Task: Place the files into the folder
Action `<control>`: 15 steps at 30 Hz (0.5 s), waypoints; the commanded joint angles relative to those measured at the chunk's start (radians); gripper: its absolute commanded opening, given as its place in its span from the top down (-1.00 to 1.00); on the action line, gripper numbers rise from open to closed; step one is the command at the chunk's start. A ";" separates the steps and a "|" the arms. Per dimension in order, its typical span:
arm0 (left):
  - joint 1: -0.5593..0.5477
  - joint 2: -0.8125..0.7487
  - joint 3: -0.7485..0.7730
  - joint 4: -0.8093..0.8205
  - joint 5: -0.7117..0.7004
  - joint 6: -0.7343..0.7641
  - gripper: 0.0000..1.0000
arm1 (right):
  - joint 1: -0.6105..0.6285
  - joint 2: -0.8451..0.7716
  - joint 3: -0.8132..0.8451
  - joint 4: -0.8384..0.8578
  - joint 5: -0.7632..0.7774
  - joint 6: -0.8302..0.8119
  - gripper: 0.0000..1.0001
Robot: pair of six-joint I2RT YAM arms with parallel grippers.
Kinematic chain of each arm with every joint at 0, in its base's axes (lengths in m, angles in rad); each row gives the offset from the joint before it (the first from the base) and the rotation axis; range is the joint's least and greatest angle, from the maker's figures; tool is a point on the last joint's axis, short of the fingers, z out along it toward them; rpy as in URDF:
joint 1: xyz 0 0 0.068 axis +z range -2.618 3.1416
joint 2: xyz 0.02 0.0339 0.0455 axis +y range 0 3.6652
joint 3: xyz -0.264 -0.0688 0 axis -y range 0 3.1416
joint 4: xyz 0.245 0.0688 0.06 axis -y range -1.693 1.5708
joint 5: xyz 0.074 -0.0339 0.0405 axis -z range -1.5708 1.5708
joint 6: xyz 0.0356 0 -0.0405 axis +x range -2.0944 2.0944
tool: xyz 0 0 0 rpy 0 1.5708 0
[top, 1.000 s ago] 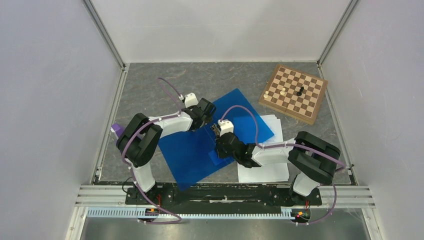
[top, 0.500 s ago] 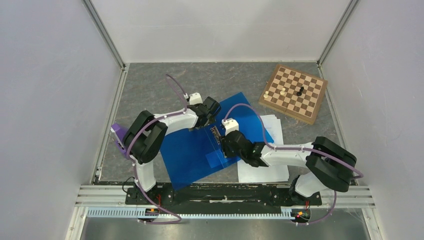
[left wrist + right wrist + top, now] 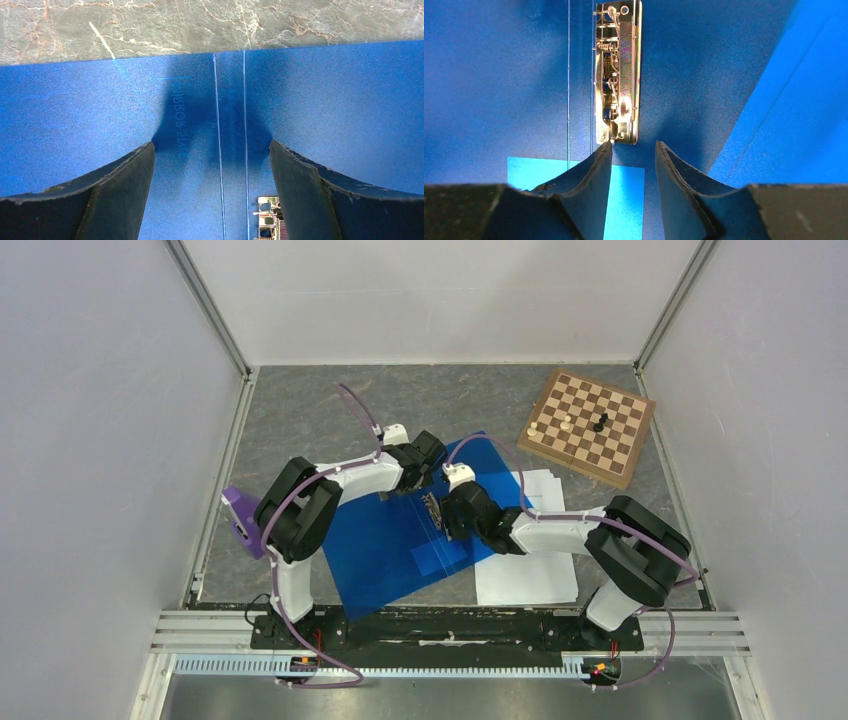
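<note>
The blue folder (image 3: 380,540) lies open and flat on the grey table. Its metal clip (image 3: 618,75) runs beside the spine creases. White files (image 3: 530,580) lie to its right, partly under the right cover and my right arm. My left gripper (image 3: 211,150) is open, low over the spine near the folder's far edge, with nothing between the fingers (image 3: 125,190). My right gripper (image 3: 634,147) is partly open, its left fingertip (image 3: 601,160) at the near end of the clip. The gap between its jaws is empty. In the top view both grippers (image 3: 436,472) (image 3: 434,510) sit close together over the folder's middle.
A brown chessboard (image 3: 588,428) with a few pieces sits at the back right. A purple block (image 3: 240,520) lies by the left arm's elbow. White walls close in the table on three sides. A lighter blue patch (image 3: 629,200) shows on the folder's inside.
My right gripper has moved farther up the folder's inside to the clip's end, and its jaws have parted. The left gripper has hardly moved.
</note>
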 commanded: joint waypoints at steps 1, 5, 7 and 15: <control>-0.002 0.174 -0.088 -0.087 0.171 -0.072 -0.81 | 0.001 -0.001 0.022 0.084 -0.019 0.031 0.21; -0.002 0.195 -0.090 -0.087 0.181 -0.084 -0.81 | 0.002 0.010 0.019 0.112 -0.031 0.072 0.25; -0.002 0.201 -0.093 -0.086 0.181 -0.089 -0.81 | 0.002 0.008 0.006 0.139 -0.046 0.104 0.27; -0.003 0.206 -0.117 -0.075 0.172 -0.103 -0.81 | 0.003 -0.023 -0.032 0.189 -0.039 0.162 0.34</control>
